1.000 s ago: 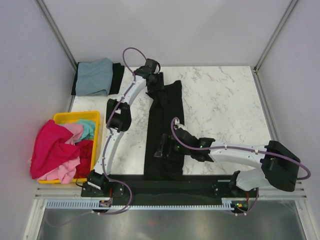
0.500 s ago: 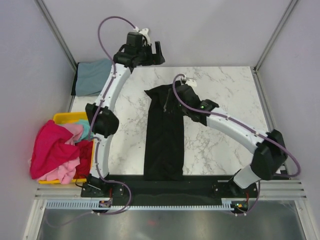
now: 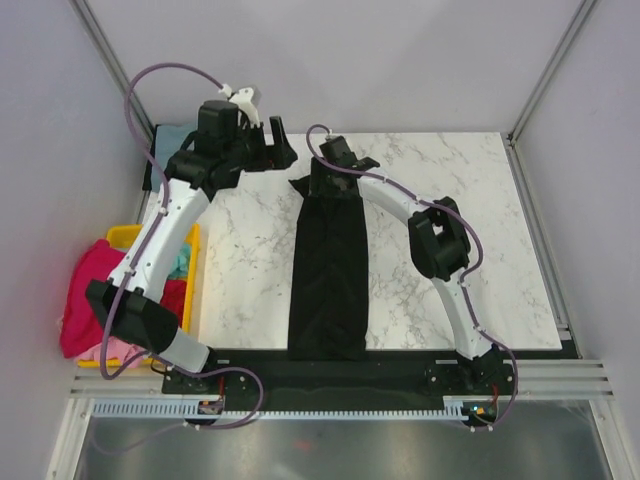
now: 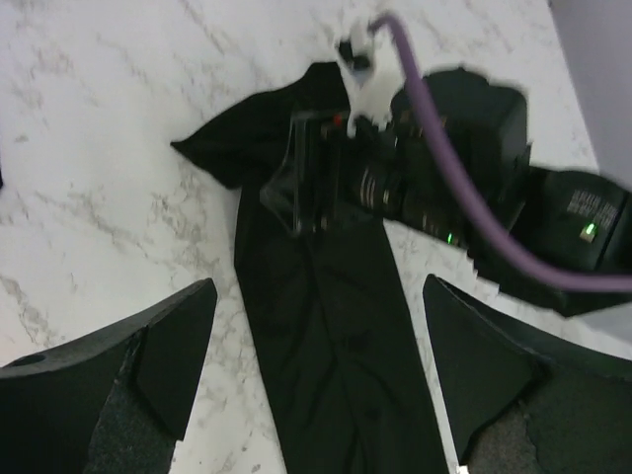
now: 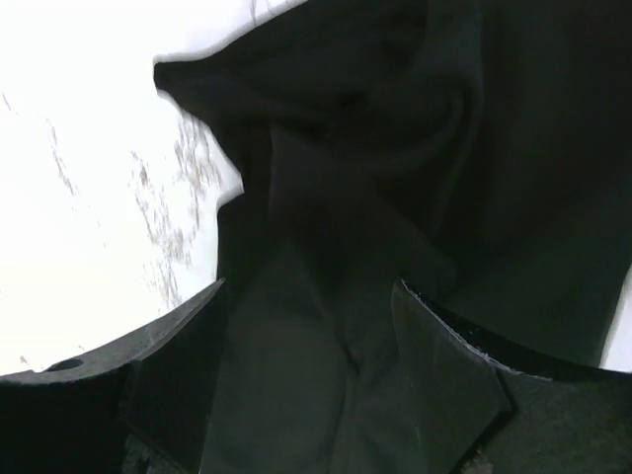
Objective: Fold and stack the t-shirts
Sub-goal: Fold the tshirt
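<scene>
A large black t-shirt (image 3: 325,280) lies on the marble table as a long narrow strip running near to far. My right gripper (image 3: 322,172) is open, low over its far end; the right wrist view shows black cloth (image 5: 395,128) between the spread fingers of that gripper (image 5: 309,288). My left gripper (image 3: 283,152) is open and empty, raised to the left of the far end. The left wrist view looks down on the shirt (image 4: 336,355) and on the right gripper (image 4: 301,183). Magenta (image 3: 85,290), pink (image 3: 120,345), teal (image 3: 180,262) and red (image 3: 172,300) shirts are heaped at the left.
The heap sits in a yellow bin (image 3: 125,235) at the table's left edge. A grey-blue folded shirt (image 3: 178,135) lies at the back left corner, mostly hidden by my left arm. Bare marble (image 3: 450,200) lies right of the strip. Walls enclose the table.
My right gripper has travelled from the near part of the black shirt up to its far end. My left gripper has left the far end, rising and swinging back to the left.
</scene>
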